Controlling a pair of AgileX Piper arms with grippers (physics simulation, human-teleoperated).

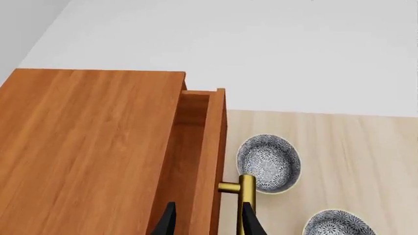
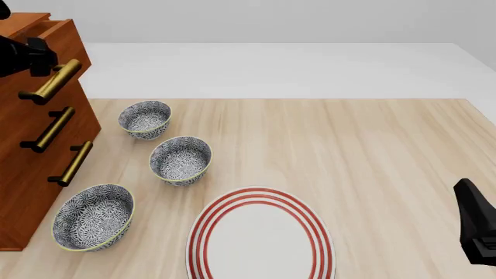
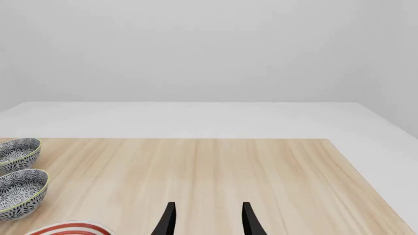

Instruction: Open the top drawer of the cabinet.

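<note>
Your left gripper [image 1: 206, 223] sits right at the top drawer [image 1: 202, 161] of the cabinet [image 2: 31, 174], which stands at the far left of the tabletop [image 2: 372, 151]. In the left wrist view its two dark fingers are spread. One fingertip [image 1: 167, 218] lies over the drawer's inside. The other [image 1: 248, 218] lies on the outer side, touching or just over the brass handle [image 1: 245, 188]. The wooden drawer front passes between them. You cannot tell from these pictures whether the fingers actually press on anything.

The top drawer stands a little way out of the cabinet body. A gap shows between the cabinet's top board and the drawer front, with the inner wall visible there. In the front view the drawer front faces right, toward the middle of the tabletop. Its handle [image 2: 53, 81] juts out past the two handles below it. The handle's long axis runs along the drawer face, from near to far in the front view, and a short post joins it to the wood.

Your right gripper [image 3: 206, 223] is well apart from the cabinet, low at the right edge of the front view [image 2: 477, 232]. Its fingers are spread over bare tabletop with nothing between them.

Three patterned bowls [image 2: 180, 160] stand on the tabletop beside the cabinet. A red-ringed plate [image 2: 259, 235] lies at the near edge.
</note>
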